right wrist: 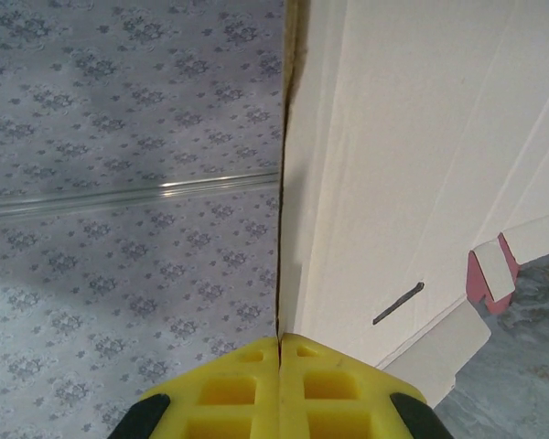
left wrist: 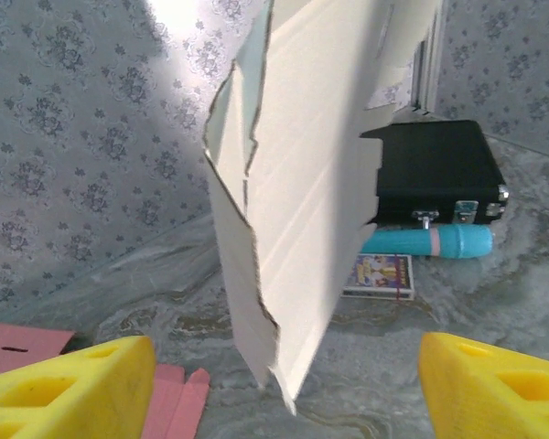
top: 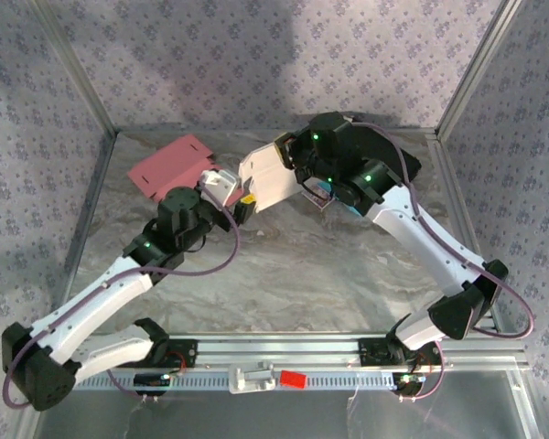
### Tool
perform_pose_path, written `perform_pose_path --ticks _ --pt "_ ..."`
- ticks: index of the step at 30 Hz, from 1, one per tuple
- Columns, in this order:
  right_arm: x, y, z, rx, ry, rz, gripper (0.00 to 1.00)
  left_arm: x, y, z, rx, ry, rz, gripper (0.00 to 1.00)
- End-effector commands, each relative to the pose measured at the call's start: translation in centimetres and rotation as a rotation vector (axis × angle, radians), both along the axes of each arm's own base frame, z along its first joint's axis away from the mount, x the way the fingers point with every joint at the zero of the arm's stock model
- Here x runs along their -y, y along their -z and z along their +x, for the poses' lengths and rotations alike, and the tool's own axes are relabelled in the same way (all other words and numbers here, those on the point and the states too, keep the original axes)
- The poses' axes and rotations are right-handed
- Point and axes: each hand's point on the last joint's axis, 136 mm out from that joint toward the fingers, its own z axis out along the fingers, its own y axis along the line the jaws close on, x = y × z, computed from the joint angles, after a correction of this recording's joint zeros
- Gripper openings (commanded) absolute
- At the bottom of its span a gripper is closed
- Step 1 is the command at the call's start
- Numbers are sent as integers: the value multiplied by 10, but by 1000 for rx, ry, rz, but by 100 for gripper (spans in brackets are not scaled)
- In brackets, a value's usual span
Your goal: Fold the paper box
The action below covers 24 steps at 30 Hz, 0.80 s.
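**Paper box (left wrist: 311, 183) held upright between two arms, above the table.**
Nearest, the left gripper (left wrist: 284, 389) has its jaws wide apart on either side of the box's lower corner, clear of it. The right gripper (right wrist: 280, 343) is clamped on the box's edge. Behind, the sheet hides part of a black case (left wrist: 439, 169), a teal tube (left wrist: 439, 242) and a card packet (left wrist: 380, 274). The box's top is cut off.

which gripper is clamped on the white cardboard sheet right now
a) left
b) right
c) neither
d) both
B: in the right wrist view the right gripper has its yellow fingers pressed together on the edge of the white cardboard sheet, while the left gripper stands wide open with the sheet hanging between its fingers, touching neither.
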Motion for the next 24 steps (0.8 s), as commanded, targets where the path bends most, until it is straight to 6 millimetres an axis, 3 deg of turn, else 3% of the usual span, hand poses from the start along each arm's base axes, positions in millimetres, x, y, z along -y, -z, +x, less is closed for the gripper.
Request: perform_pose_path --ticks 1,5,8,11,15,17,21,22,24 --pt "9 -3 -10 -25 4 15 0 3 -42 14 119 -45 -46 75" --pt "8 0 -11 -38 4 23 0 16 -38 24 97 -26 -34 67" --pt "8 3 -11 -49 4 24 0 19 -39 27 78 -27 -48 45" --pt "7 4 -12 -54 2 31 0 24 -38 26 64 -3 -64 42" --pt "11 8 -10 -63 14 25 0 29 -28 22 12 29 -46 12" --pt "12 8 -9 -65 19 26 0 28 -26 19 -5 32 -48 2" --pt "17 7 -7 -57 28 21 0 20 -26 6 -37 43 -66 0" --pt "19 4 -5 -46 29 19 2 18 -26 2 -53 48 -68 0" --pt "23 -1 -4 -31 25 2 28 14 -25 -6 -99 62 -76 0"
